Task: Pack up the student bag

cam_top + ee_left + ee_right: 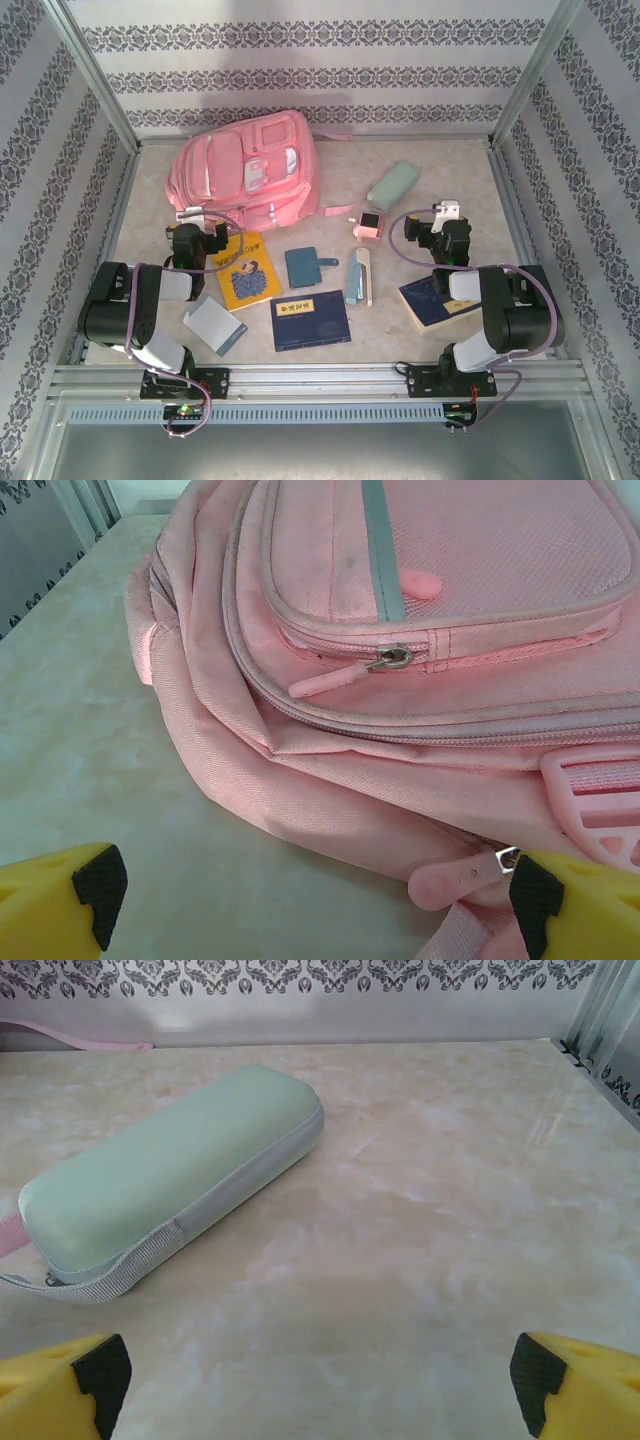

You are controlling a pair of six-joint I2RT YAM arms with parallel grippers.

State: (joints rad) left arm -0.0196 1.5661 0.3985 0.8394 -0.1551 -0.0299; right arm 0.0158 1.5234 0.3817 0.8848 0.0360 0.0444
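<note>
Pink woven fabric, soft and creased, makes up the student bag [245, 170], which lies on its back at the far left of the table [330, 170], front pockets up. Its rounded pocket seams look zipped. A rubbery pink pull [450, 883] lies just beside the left gripper [310, 890], whose yellow, black-padded jaws stand spread and empty. Packing seems not yet begun. A yellow book [248, 272], a teal wallet [303, 266], a dark blue book [311, 320], a small pink box [368, 224] and a smooth mint-green oblong case [170, 1170] with a grey webbing loop all lie loose on the marbled surface. The right gripper [315, 1370], jaws likewise wide apart, holds nothing near that case.
</note>
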